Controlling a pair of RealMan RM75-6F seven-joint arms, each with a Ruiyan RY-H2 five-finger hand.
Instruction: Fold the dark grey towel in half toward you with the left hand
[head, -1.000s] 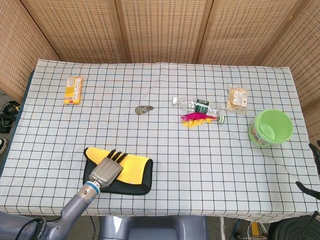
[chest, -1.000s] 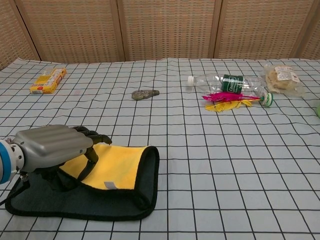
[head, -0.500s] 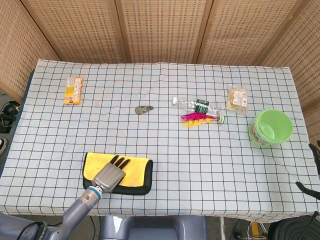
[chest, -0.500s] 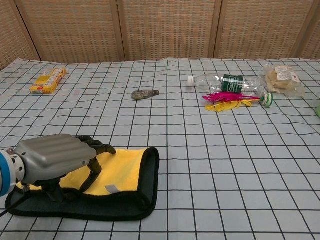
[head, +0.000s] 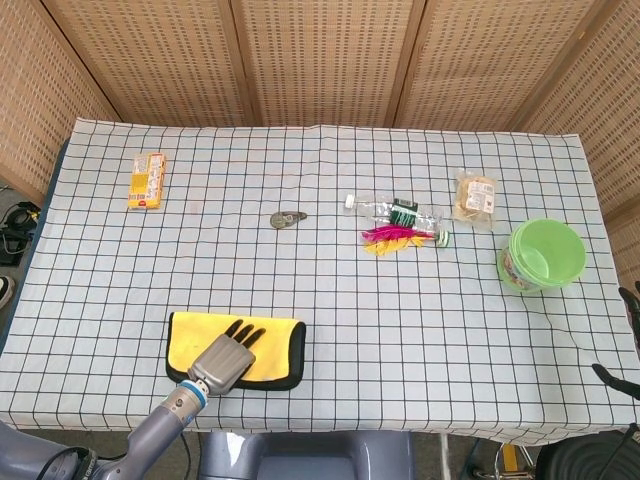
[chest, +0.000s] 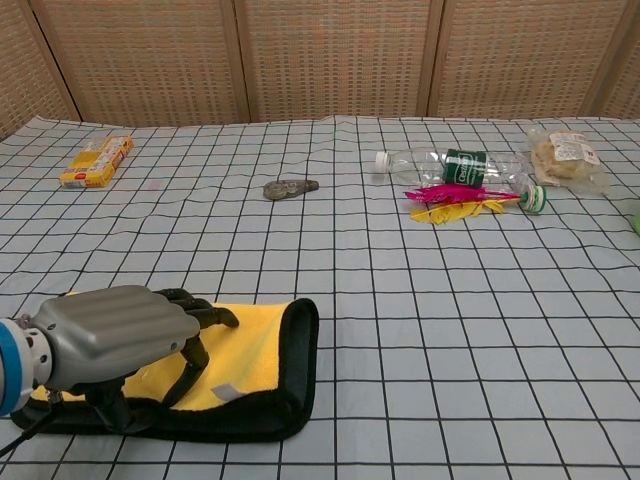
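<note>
The dark grey towel (head: 294, 354) lies near the front left of the table, folded over so that its yellow underside (head: 190, 340) faces up. Only a dark rim (chest: 285, 400) shows around the right and near edges. My left hand (head: 228, 360) lies on the yellow layer at its near edge, fingers over the top and thumb under, pinching the folded edge (chest: 110, 335). Of my right hand (head: 608, 373) only dark fingers show at the far right edge of the head view. They are spread and hold nothing.
A yellow snack pack (head: 146, 180) lies at the back left and a small grey object (head: 288, 217) near the middle. A plastic bottle (head: 395, 211), pink and yellow feathers (head: 392, 238), a bagged snack (head: 475, 196) and a green bowl (head: 545, 254) stand to the right.
My left hand has drawn the towel's yellow layer toward me. The yellow layer now covers nearly all of the dark lower half, and the fold lies flatter.
</note>
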